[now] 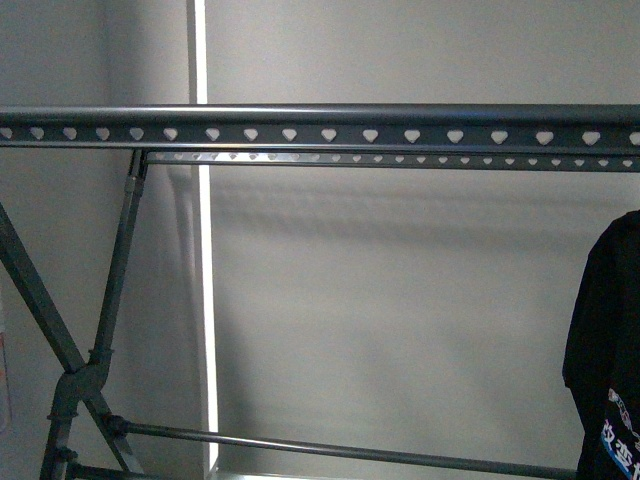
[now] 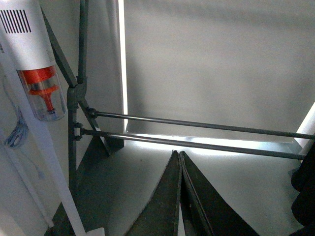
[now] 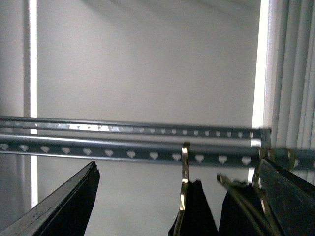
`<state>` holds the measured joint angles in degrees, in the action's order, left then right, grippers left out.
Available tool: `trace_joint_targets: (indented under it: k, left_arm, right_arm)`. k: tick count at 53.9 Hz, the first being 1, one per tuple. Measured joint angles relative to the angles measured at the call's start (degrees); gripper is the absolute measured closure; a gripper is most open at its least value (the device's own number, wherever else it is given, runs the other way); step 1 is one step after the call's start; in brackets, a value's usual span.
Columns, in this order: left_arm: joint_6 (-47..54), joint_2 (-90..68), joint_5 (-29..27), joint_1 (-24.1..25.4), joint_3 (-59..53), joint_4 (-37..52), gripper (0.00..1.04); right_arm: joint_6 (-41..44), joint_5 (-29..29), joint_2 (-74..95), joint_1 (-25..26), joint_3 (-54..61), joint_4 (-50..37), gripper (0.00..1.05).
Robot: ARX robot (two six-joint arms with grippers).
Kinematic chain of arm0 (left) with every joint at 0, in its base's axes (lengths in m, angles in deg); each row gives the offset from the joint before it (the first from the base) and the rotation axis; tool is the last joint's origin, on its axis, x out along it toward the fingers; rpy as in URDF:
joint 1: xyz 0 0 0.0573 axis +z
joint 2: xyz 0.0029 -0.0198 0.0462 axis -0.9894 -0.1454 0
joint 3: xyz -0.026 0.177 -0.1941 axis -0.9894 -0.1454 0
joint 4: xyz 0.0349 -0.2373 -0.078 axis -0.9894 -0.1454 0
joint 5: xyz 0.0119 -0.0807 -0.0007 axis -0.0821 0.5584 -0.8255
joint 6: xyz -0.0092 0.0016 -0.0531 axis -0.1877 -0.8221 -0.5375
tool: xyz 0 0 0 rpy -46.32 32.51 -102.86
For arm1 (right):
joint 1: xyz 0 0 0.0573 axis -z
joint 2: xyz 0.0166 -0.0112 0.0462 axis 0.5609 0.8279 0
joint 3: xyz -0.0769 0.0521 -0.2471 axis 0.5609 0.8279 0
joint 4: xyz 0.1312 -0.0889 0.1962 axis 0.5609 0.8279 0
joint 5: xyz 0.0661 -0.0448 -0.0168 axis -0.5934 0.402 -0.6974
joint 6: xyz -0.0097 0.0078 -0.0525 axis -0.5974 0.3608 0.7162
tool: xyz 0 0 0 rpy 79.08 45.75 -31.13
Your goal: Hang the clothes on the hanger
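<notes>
Since the shirt hangs at the rack's right end, my right hand is nearer: fingers spread, gold hook between them at the rail. Left hand closed, empty, low.

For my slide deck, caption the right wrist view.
Open right gripper faces the drying rack, where a black garment hangs on a brass hook.
</notes>
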<state>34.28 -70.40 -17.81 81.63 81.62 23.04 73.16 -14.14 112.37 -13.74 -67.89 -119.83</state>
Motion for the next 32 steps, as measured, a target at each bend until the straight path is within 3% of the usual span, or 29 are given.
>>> trace_joint_targets:
  k: [7,13,18,24,28,32]
  left_arm:
    - [0.04,2.58,0.04,0.0,-1.49,-0.28,1.01]
    - [0.13,5.86,-0.07,0.0,-1.49,-2.91,1.01]
    - [0.13,7.63,0.0,0.0,-1.49,-4.7,1.01]
    - [0.13,9.2,0.0,0.0,-1.49,-6.34,1.01]
    - [0.13,10.4,-0.04,0.0,-1.49,-7.48,1.01]
    - [0.13,11.43,-0.02,0.0,-1.49,-8.55,1.01]
  right_arm:
    - [3.08,1.88,-18.36,-5.57,10.58,5.29,0.07]
    - [6.75,16.57,-25.83,-21.81,19.28,6.12,0.07]
    - [5.4,26.93,-28.06,-30.45,17.7,24.72,0.21]
    - [4.81,26.43,-30.34,-31.02,19.54,39.19,0.38]
    - [4.72,25.18,-31.32,-29.99,21.42,40.02,0.49]
    - [4.55,18.62,-32.76,-25.38,22.88,40.0,0.61]
